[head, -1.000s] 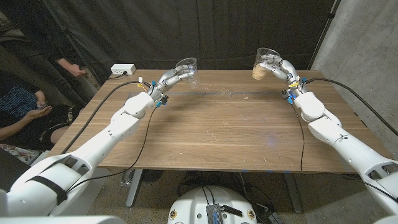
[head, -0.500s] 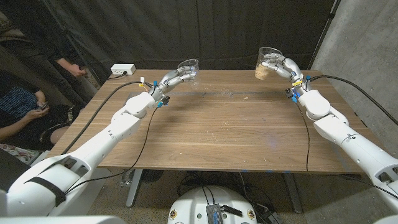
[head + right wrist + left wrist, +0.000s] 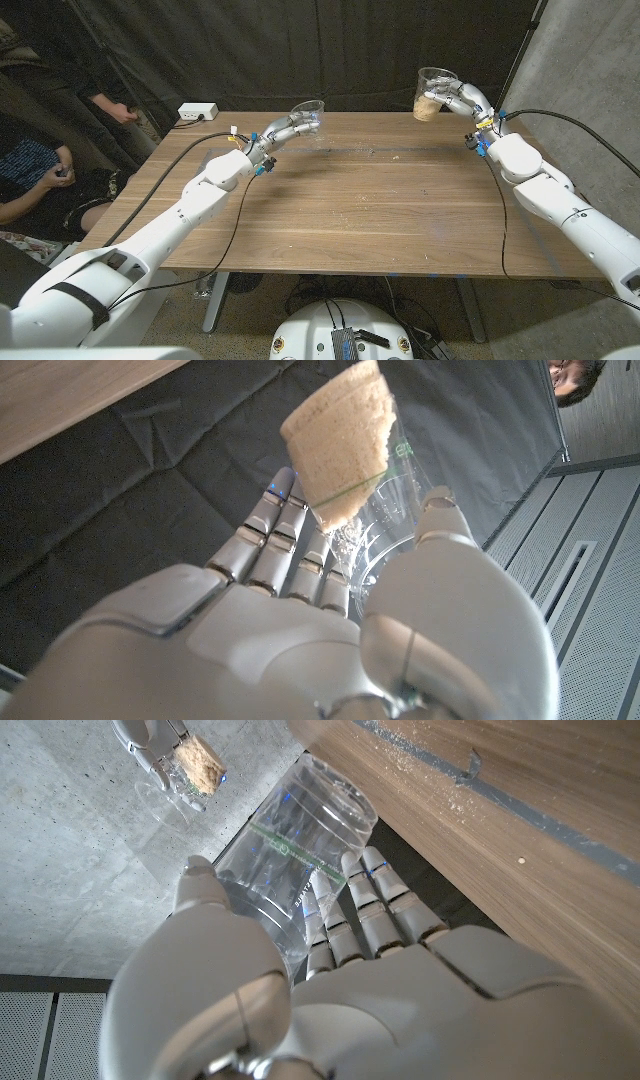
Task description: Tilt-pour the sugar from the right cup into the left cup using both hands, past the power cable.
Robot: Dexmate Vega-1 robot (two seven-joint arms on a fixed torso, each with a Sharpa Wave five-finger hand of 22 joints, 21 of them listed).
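My right hand (image 3: 466,99) grips a clear plastic cup (image 3: 434,92) with brown sugar (image 3: 338,459) in its bottom, held above the table's far right edge. In the left wrist view that cup (image 3: 183,772) shows far off with my right hand around it. My left hand (image 3: 280,128) holds an empty clear cup (image 3: 311,115) tilted a little, above the far left part of the table; in the left wrist view the empty cup (image 3: 292,845) sits between thumb and fingers. A black cable (image 3: 190,143) runs from my left wrist along my left arm.
A white power strip (image 3: 197,112) lies at the far left corner of the wooden table (image 3: 360,215). Loose sugar grains (image 3: 385,152) and a blue tape line (image 3: 350,147) mark the far middle. People sit at the left beyond the table. A concrete wall stands at the right.
My right hand has lifted the sugar cup higher and a little to the right. My left hand has lowered the empty cup slightly and moved it rightward.
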